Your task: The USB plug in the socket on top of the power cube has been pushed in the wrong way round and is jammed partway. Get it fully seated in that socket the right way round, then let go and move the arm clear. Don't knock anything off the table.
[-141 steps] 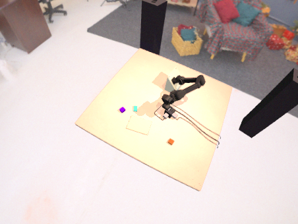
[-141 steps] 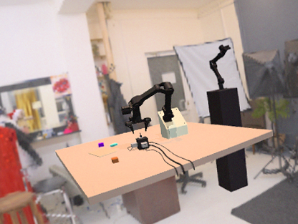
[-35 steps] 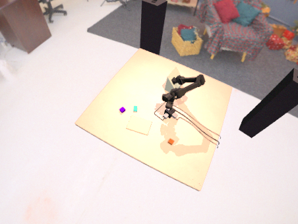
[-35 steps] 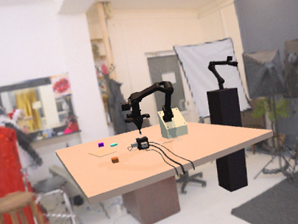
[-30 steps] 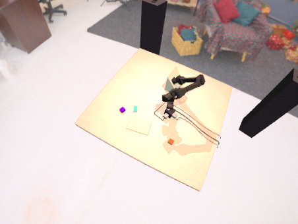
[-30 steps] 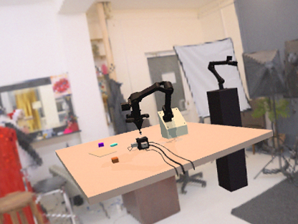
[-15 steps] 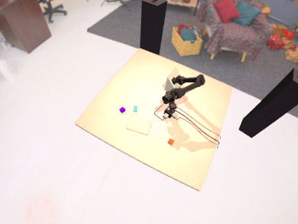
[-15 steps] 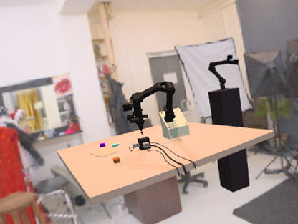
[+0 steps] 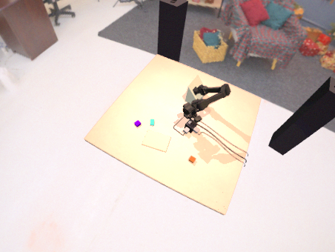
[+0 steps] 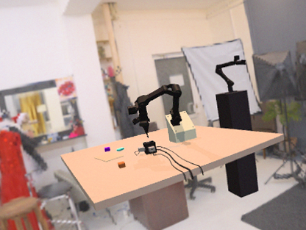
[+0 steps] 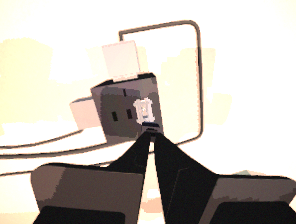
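The black power cube stands on the table, its top facing the wrist camera and turned slightly in that view. A pale-rimmed USB socket shows on its top. My gripper points down just above the cube, shut on a small dark piece, apparently the USB plug. In the wrist view the plug overlaps the cube's lower edge just below the socket. It looks out of the socket, but its height above the top and which way round it is cannot be told. The fingers hide much of it.
Pale plugs stick out of the cube's sides, with dark cables around it and running to the table edge. Orange, teal and purple blocks lie on the table.
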Controlling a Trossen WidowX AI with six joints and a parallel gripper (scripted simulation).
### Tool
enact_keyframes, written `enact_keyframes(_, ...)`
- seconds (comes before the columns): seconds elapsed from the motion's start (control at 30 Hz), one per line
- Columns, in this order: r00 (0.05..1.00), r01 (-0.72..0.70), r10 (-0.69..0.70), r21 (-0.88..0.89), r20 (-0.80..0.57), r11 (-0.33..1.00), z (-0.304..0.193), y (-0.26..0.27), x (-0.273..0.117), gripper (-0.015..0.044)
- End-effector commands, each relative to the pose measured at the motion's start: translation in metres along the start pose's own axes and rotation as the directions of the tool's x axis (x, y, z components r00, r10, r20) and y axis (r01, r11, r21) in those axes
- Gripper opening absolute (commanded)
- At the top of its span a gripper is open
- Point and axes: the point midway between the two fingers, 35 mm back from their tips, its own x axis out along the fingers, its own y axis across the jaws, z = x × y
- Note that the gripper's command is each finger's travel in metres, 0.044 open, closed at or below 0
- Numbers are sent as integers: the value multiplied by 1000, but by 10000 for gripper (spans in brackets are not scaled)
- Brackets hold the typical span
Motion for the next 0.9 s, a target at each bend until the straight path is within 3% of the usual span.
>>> enact_keyframes(0.0, 1000, 0, -1, -83, -1, 997, 0, 0, 0, 0)
enact_keyframes(0.43, 1000, 0, -1, -411, -1, 912, 0, 0, 0, 0)
enact_keyframes(0.87, 1000, -1, -1, -692, -1, 722, 0, 0, 0, 0)
